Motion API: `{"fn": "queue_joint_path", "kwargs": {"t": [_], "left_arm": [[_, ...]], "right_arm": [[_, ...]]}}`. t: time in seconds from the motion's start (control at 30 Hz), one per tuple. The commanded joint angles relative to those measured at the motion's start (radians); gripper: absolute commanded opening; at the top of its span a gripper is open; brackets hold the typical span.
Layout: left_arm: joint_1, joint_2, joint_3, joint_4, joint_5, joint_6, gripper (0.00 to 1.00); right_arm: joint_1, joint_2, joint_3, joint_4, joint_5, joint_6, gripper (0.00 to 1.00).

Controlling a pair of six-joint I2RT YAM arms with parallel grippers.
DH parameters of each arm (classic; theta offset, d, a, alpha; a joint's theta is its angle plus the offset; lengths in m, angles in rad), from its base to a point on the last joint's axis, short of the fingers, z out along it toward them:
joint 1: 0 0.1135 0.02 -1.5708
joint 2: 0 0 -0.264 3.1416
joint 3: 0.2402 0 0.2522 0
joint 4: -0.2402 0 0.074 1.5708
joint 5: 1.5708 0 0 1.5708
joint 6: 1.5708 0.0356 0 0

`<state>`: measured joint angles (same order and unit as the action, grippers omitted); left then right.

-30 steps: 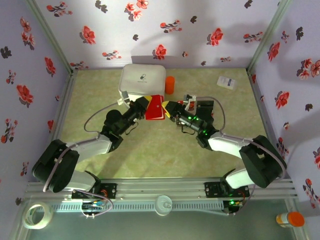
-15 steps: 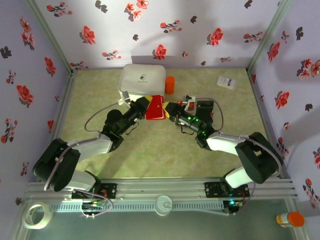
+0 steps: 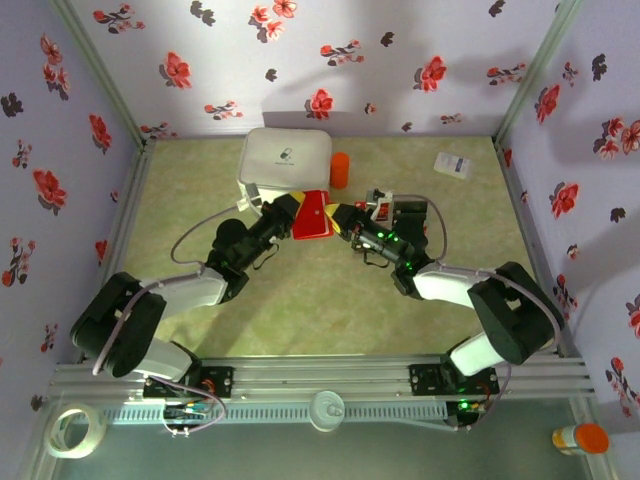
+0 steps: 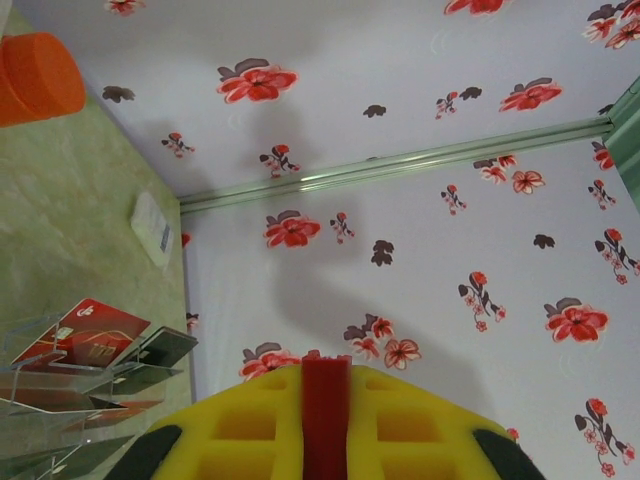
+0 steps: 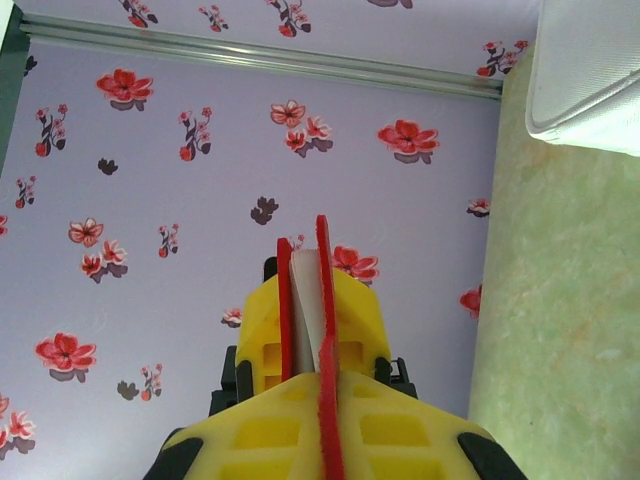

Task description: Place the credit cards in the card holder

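Note:
The card holder [image 3: 312, 216], a bright red wallet, hangs above the mat between both arms. My left gripper [image 3: 293, 215] is shut on its left side, and its red edge [image 4: 325, 420] shows between the yellow fingers. My right gripper [image 3: 338, 218] is shut on the right flap. In the right wrist view the card holder [image 5: 322, 270] gapes a little, with its whitish inside [image 5: 305, 300] visible and the left gripper's fingers [image 5: 262, 330] beyond. The credit cards [image 3: 383, 207], red and dark, stand in a clear rack [image 4: 60, 385] just right of the grippers.
A big white rounded box [image 3: 285, 157] and an orange cylinder [image 3: 340, 169] stand just behind the grippers. A small white box [image 3: 453, 164] lies at the back right. Flowered walls close in three sides. Green mat lies bare in front of the grippers.
My right gripper has closed onto the card holder's right flap. Both arms have stayed almost where they were, with the left gripper still holding the card holder.

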<state>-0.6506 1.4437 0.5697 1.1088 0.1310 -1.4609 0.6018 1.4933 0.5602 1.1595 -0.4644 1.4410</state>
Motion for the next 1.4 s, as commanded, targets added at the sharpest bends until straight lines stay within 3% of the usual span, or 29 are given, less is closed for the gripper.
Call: {"fn": "queue_joint_path", "kwargs": {"t": [0.0, 0.27, 0.4, 0.57, 0.67, 0.87, 1.07, 1.23, 1.37], "left_arm": [[-0.008, 0.019, 0.015, 0.045, 0.012, 0.007, 0.22], [0.015, 0.008, -0.019, 0.041, 0.018, 0.019, 0.70], [0.032, -0.017, -0.052, 0.011, 0.024, 0.047, 0.99], [0.072, -0.108, -0.103, -0.105, 0.033, 0.108, 1.00], [0.094, -0.210, -0.098, -0.285, 0.038, 0.194, 1.00], [0.077, -0.349, 0.181, -1.034, -0.022, 0.550, 1.00], [-0.051, -0.191, 0.539, -1.528, -0.196, 0.830, 1.00], [-0.169, -0.012, 0.742, -1.755, -0.373, 0.934, 1.00], [-0.221, 0.070, 0.795, -1.843, -0.487, 0.957, 1.00]], "right_arm": [[0.012, 0.016, 0.001, 0.070, -0.041, 0.005, 0.00], [0.004, 0.051, -0.020, 0.095, -0.027, 0.003, 0.00], [-0.008, 0.069, -0.027, 0.117, -0.029, 0.018, 0.00], [-0.015, 0.067, -0.028, 0.102, -0.029, 0.016, 0.00], [-0.016, 0.059, -0.032, 0.064, -0.025, -0.003, 0.00], [-0.016, 0.043, -0.051, -0.022, -0.005, -0.045, 0.00], [-0.014, 0.029, -0.085, -0.069, 0.019, -0.074, 0.00], [-0.014, 0.018, -0.117, -0.081, 0.042, -0.084, 0.00], [-0.014, 0.001, -0.137, -0.092, 0.054, -0.092, 0.00]]}}
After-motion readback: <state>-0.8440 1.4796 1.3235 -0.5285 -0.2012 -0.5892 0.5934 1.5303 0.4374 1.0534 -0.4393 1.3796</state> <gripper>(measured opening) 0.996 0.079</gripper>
